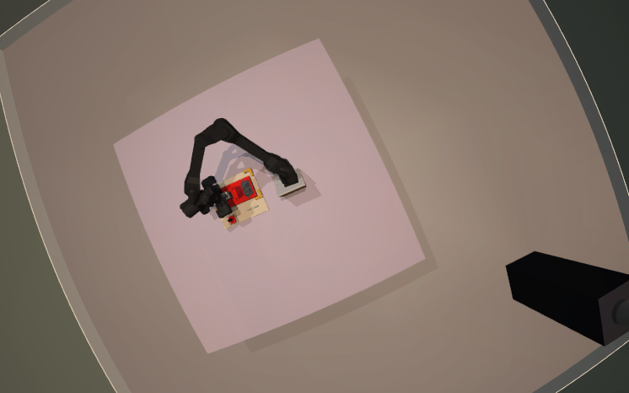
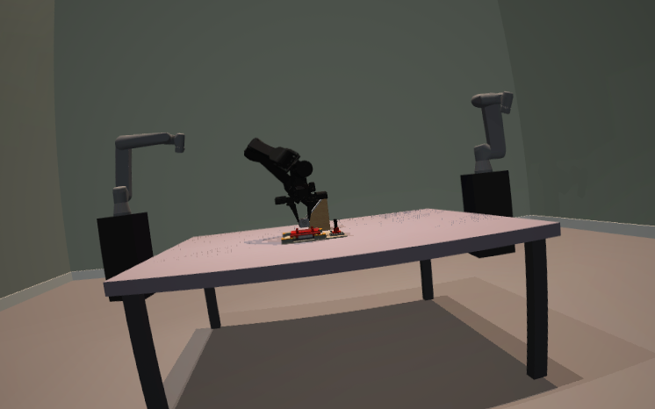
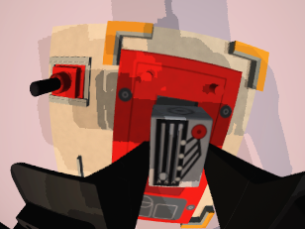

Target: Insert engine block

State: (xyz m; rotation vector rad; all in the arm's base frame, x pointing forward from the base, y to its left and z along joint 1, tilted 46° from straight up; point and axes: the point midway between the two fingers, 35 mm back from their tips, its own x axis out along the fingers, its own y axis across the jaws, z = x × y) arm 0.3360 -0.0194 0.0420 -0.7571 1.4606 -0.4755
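The grey engine block (image 1: 227, 196) (image 2: 304, 221) (image 3: 187, 148) is between the fingers of my gripper (image 1: 226, 196) (image 2: 304, 223) (image 3: 176, 149), which is shut on it. The block's face with dark slots and a red round mark shows in the wrist view. The red car body (image 1: 239, 193) (image 2: 312, 233) (image 3: 173, 78) lies below on a tan board (image 1: 259, 209) (image 3: 63, 133). The block stands up above the body. A dark strip of the opening (image 3: 176, 100) shows at its far side; the rest of the opening and the rib are hidden. How deep the block's bottom sits cannot be told.
A red piece with a black knob (image 1: 231, 220) (image 2: 335, 230) (image 3: 64, 84) stands in a grey frame on the board, beside the car body. Orange corner brackets (image 1: 259, 194) (image 3: 262, 65) stand around the body. My arm's base stands on a grey-topped block (image 1: 299, 184) beyond the board.
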